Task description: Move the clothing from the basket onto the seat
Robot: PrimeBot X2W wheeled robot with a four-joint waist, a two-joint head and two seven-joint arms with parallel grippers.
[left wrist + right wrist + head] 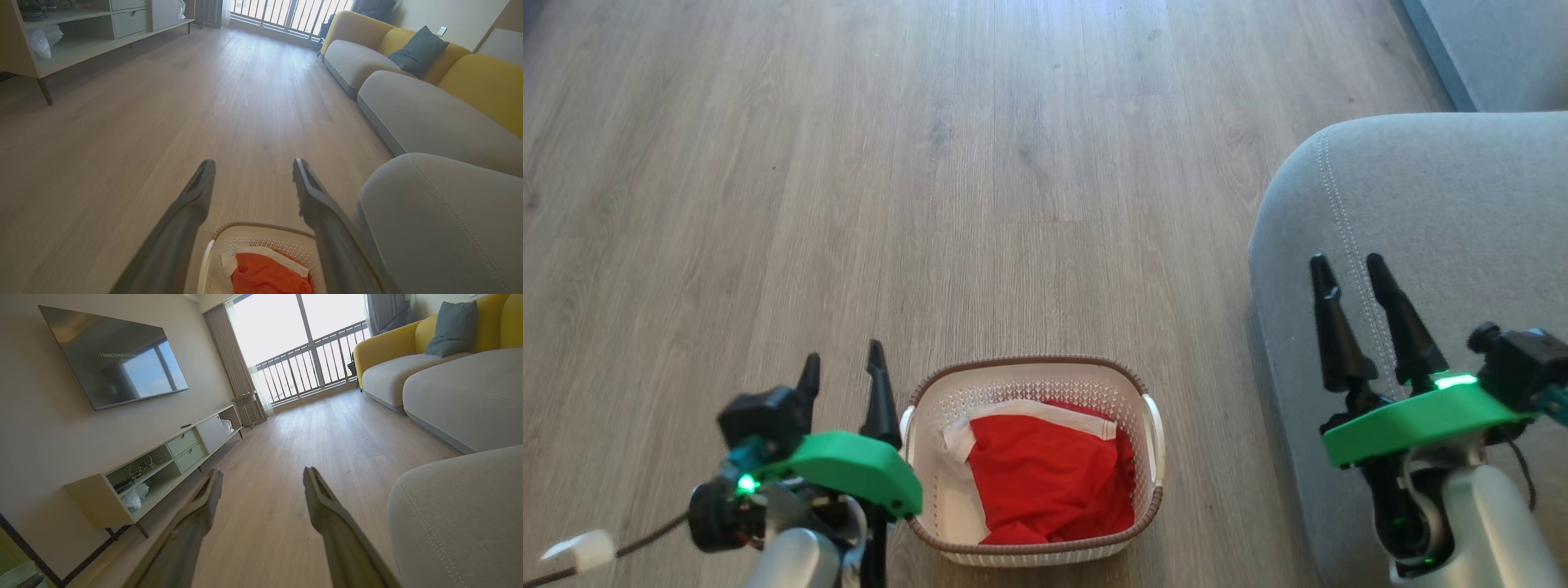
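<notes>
Left gripper (pixel 843 355) and right gripper (pixel 1347 263) gape empty; the clothing (pixel 1049 482) in the basket (pixel 1029 361), just right of the left jaws, looks soft and light, best pinched at a bunched fold.

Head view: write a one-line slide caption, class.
Clothing lies in the basket between the open left gripper and open right gripper, beside the seat.

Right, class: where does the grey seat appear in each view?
Head view: seat at the right edge.
Left wrist view: seat at lower right.
Right wrist view: seat at lower right.
Shared landmark: the pale stitching line along its rounded corner.
</notes>
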